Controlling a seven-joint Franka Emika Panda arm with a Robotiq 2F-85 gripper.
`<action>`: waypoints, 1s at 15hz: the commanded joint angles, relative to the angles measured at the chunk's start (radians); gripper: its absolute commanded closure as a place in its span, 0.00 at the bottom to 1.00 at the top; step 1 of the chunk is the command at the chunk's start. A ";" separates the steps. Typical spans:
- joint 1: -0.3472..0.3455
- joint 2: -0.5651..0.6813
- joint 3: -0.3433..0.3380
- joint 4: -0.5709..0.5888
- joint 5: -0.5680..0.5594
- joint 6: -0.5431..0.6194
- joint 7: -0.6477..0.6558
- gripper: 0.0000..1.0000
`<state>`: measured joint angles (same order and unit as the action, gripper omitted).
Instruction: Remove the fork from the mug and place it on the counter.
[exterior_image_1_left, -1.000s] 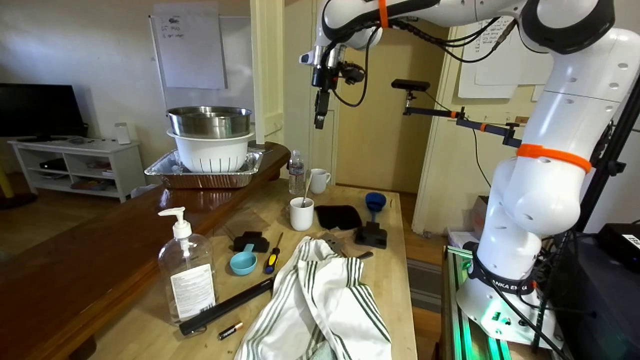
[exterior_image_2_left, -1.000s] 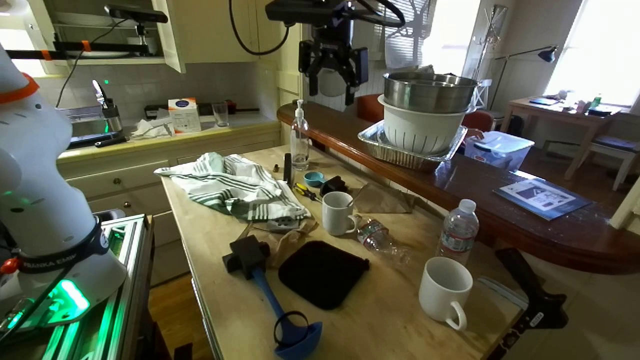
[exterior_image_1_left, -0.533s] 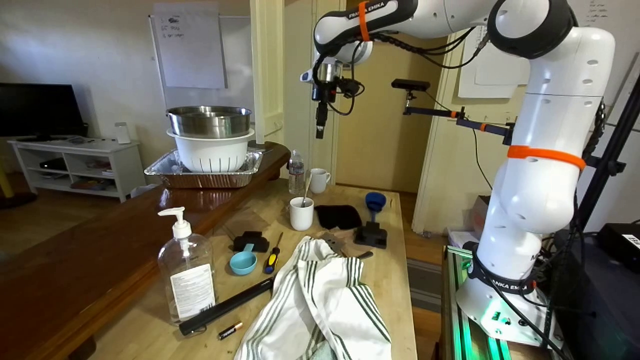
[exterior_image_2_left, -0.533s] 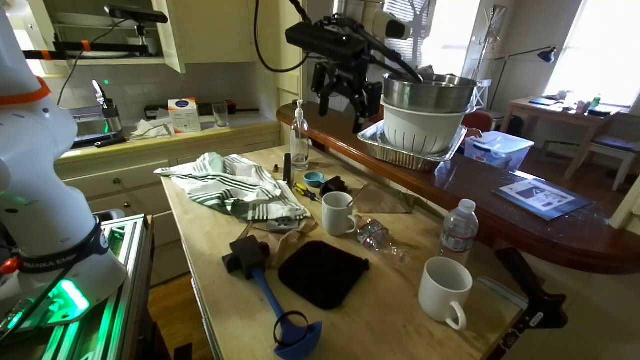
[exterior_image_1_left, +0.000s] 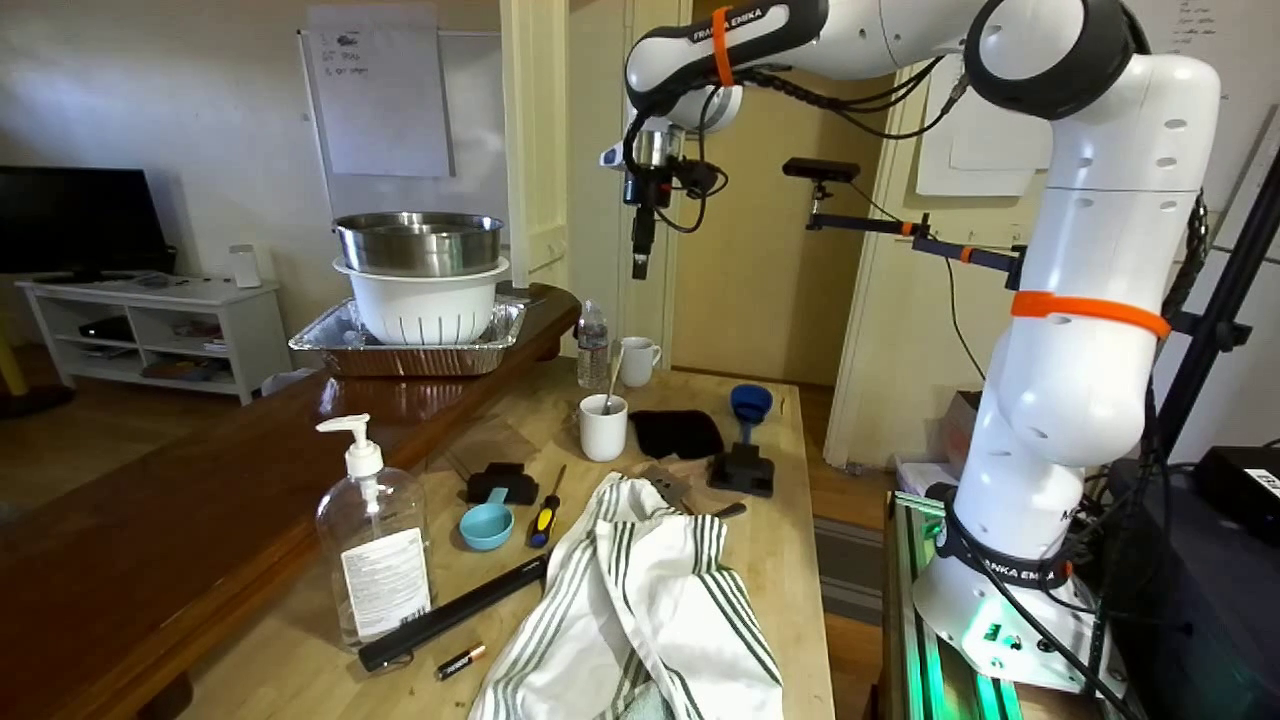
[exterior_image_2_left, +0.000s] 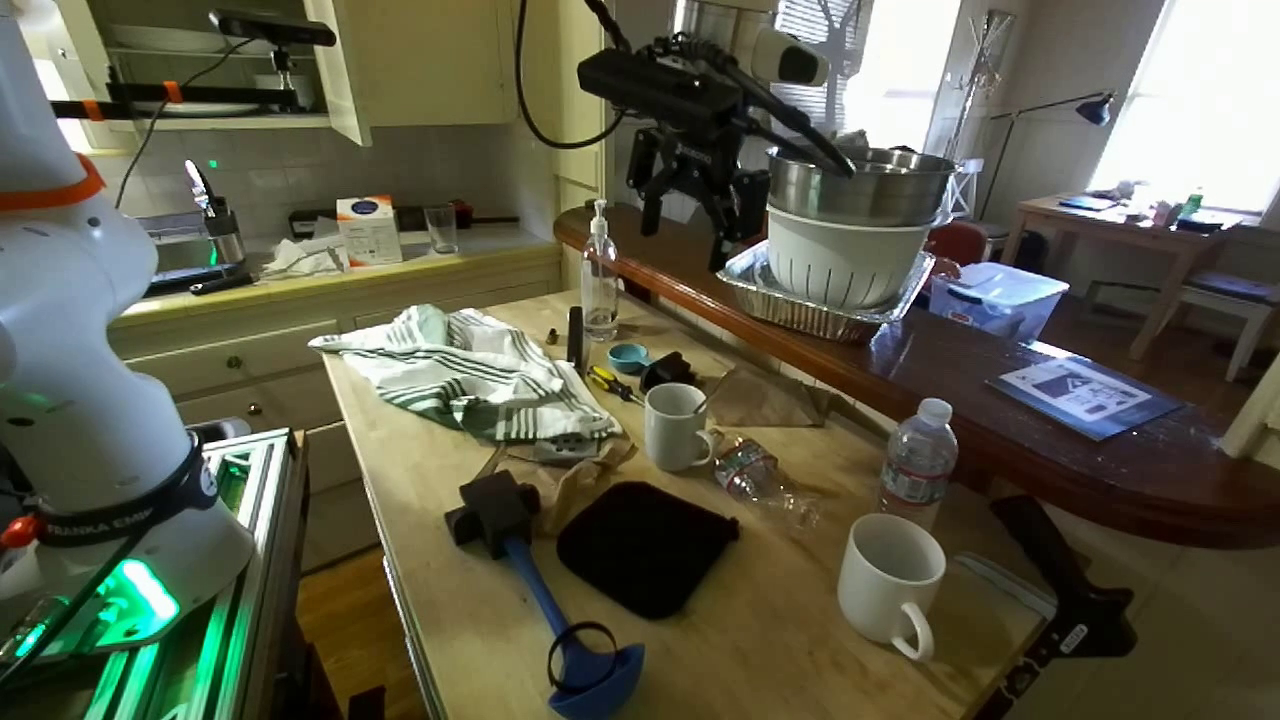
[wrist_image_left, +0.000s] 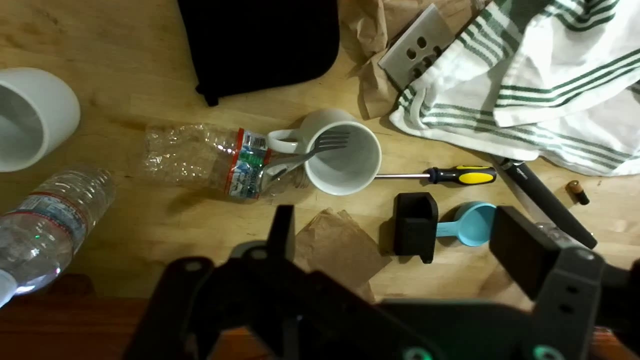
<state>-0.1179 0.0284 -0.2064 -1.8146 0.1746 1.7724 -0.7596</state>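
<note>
My gripper (exterior_image_2_left: 686, 240), fingers spread with nothing between them, hangs at upper centre in an exterior view. Over the last second it has dropped and slid rightward in that frame, but it has barely shifted in the last half second; I read that as a pause to line up. The mug (exterior_image_2_left: 672, 432) stands upright mid-frame, with a bottle on its side to its lower right.

In an exterior view the arm (exterior_image_1_left: 1070, 390) has leaned lower and leftward too. I see the gripper edge-on here, so I can't say how squarely it sits over the mug.

In the wrist view the fork (wrist_image_left: 292, 162) is near the centre, tines inside the mug, handle jutting leftward above a bottle (wrist_image_left: 242, 164) lying on its side. It sits up and left of the finger gap, so I'd expect to shift that way before descending. Catching the rim could tip the mug.
</note>
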 joint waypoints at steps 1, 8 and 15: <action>-0.040 0.037 0.008 0.009 0.038 0.027 -0.061 0.00; -0.091 0.128 0.011 0.026 0.090 0.100 -0.086 0.00; -0.121 0.220 0.043 0.027 0.215 0.180 -0.029 0.00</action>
<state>-0.2157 0.2060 -0.1895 -1.8060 0.3343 1.9272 -0.8201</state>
